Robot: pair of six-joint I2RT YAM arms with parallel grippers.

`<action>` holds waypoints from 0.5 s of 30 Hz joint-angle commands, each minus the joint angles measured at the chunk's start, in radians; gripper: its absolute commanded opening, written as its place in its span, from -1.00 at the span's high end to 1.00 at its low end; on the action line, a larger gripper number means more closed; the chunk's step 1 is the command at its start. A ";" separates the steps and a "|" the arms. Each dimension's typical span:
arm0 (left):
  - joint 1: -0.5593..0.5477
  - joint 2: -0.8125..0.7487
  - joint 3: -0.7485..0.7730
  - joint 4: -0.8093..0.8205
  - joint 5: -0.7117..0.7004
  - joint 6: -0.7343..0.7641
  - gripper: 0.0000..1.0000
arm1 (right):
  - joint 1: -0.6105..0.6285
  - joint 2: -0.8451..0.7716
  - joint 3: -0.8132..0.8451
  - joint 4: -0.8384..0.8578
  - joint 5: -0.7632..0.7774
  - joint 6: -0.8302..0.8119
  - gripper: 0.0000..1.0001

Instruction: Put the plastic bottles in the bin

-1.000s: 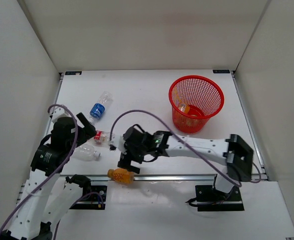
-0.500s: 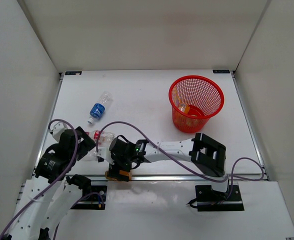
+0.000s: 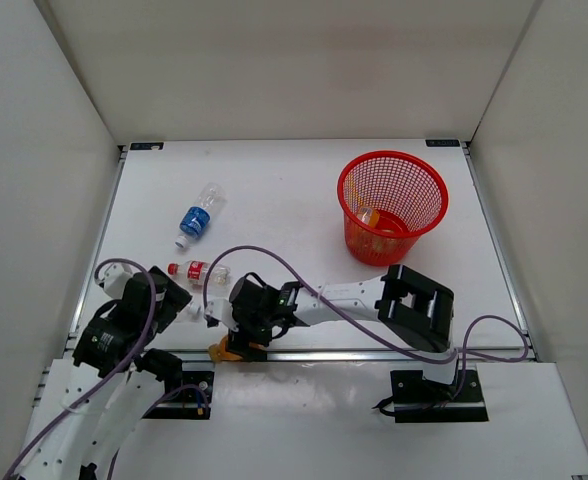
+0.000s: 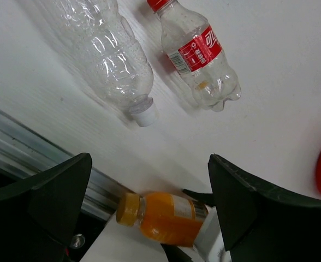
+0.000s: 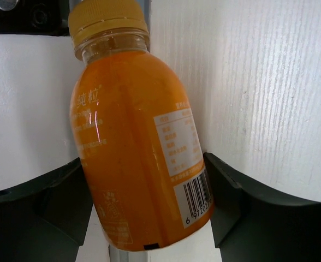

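An orange bottle [image 5: 133,136] lies along the metal rail at the table's near edge, yellow cap pointing left. My right gripper [image 5: 147,185] is shut on its lower body, a finger pressed on each side; from above, the right gripper [image 3: 236,343] covers most of the orange bottle [image 3: 220,349]. My left gripper [image 4: 149,164] hangs open and empty near a plain clear bottle [image 4: 108,54] and a red-labelled bottle [image 4: 198,54], both lying flat. A blue-labelled bottle [image 3: 196,220] lies farther back. The red mesh bin [image 3: 344,190] stands back right with an orange bottle [image 3: 369,216] inside.
White walls close off the left, back and right sides. A metal rail [image 4: 18,147] runs along the table's near edge. My right arm's purple cable [image 3: 274,262] loops over the table by the red-labelled bottle [image 3: 196,271].
My right gripper dropped toward the near edge onto the orange bottle and closed on it. My left arm pulled back toward the near edge, uncovering the red-labelled bottle.
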State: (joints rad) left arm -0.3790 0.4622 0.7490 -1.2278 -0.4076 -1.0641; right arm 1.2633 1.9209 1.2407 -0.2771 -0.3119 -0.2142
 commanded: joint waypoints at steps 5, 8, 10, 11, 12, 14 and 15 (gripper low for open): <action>-0.029 -0.085 -0.189 0.134 -0.005 -0.184 -0.97 | -0.077 -0.200 -0.006 0.010 -0.044 0.036 1.00; -0.008 -0.027 -0.165 0.119 -0.062 -0.197 -0.96 | -0.232 -0.337 -0.067 0.099 -0.111 0.113 1.00; 0.034 0.007 -0.148 0.140 -0.076 -0.185 -0.97 | -0.316 -0.437 -0.060 0.086 -0.154 0.163 1.00; 0.064 0.030 -0.148 0.163 -0.077 -0.177 -0.97 | -0.373 -0.451 -0.035 0.058 -0.154 0.167 1.00; 0.078 0.047 -0.149 0.181 -0.070 -0.163 -0.98 | -0.395 -0.486 -0.002 0.043 -0.150 0.165 1.00; 0.146 0.085 -0.146 0.215 -0.062 -0.157 -0.97 | -0.491 -0.514 0.058 -0.037 -0.083 0.150 1.00; 0.163 0.113 -0.143 0.232 -0.062 -0.155 -0.97 | -0.521 -0.522 0.103 -0.051 -0.072 0.150 1.00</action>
State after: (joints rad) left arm -0.2699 0.5285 0.5758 -1.0637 -0.4473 -1.1969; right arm 0.7952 1.4456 1.2427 -0.2943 -0.4004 -0.0864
